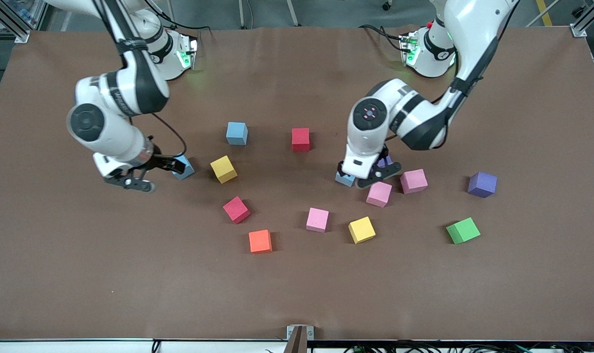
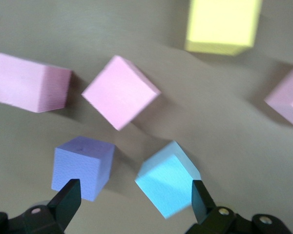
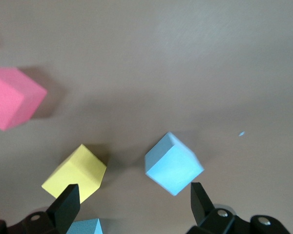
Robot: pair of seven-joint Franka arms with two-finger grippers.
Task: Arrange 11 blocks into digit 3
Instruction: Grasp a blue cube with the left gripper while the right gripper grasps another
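Showing matte foam blocks [image 1: 317, 219] scattered | left hand [image 1: 370, 176] spread | right hand [image 1: 152, 172] spread

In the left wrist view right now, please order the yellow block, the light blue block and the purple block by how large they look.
1. Yellow block, cut off by the picture's edge, yet looks largest.
2. Light blue block and purple block look about alike, so I do not rank them.
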